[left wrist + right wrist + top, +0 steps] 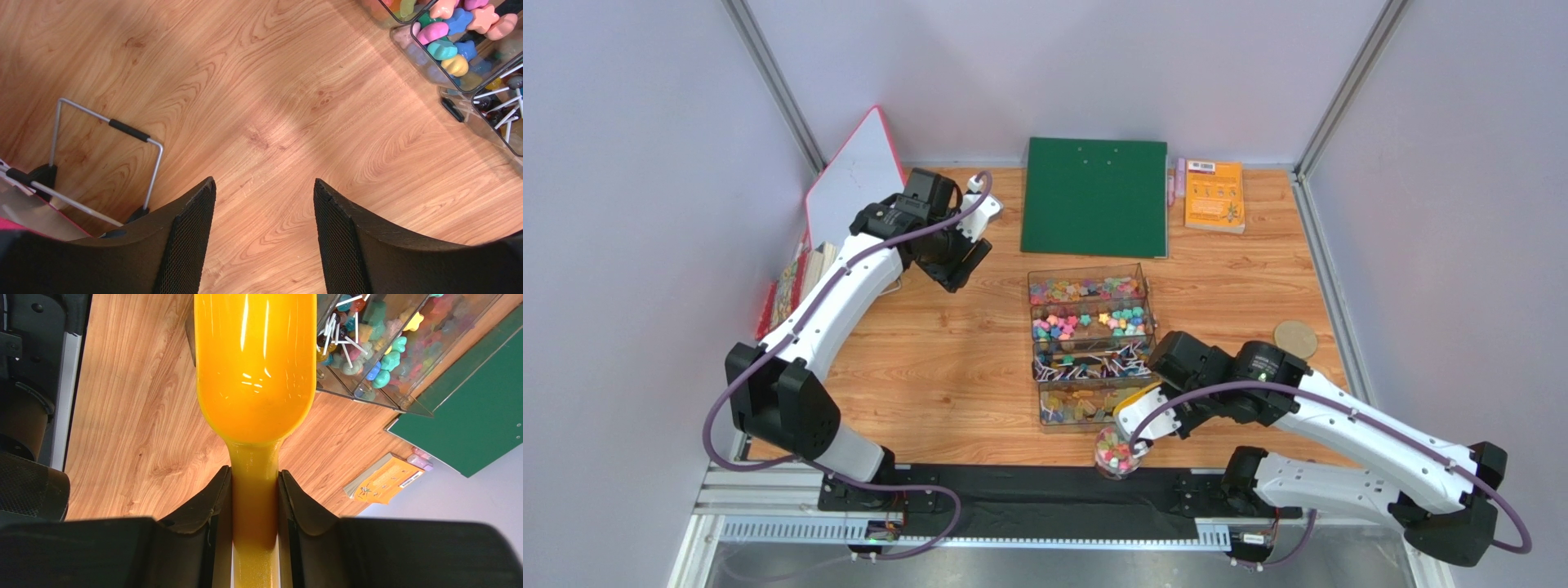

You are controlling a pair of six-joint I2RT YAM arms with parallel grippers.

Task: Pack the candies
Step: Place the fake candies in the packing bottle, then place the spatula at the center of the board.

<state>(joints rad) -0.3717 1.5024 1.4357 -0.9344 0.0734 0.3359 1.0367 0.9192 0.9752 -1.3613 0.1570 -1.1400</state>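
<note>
**A:** What is the right gripper [255, 485] doing?

**B:** It is clamping its fingers on the handle of the yellow scoop [255, 373]. The bowl is pointing straight out ahead of the fingertips.

**A:** Where are the candies [1090, 325] sitting?

**B:** Most are lying in the clear compartment box [1031, 368], ahead of that gripper and to the right of the scoop's bowl, alongside some lollipops [340, 340]. More are showing in a small clear cup [1117, 453] standing just beside the scoop's far end. The overhead view is showing the cup, and the wrist view is not.

**A:** And the left gripper [264, 190]?

**B:** It is hanging over the bare wooden table [276, 92] with its fingers apart, gripping nothing. A corner of the box is lying well ahead and to its right. A wire stand [104, 153] is standing ahead and to its left.

**A:** Is anything lying past the box?

**B:** A green board [1096, 196] and an orange booklet [1215, 196] are lying beyond it, farther from the right gripper.
</note>
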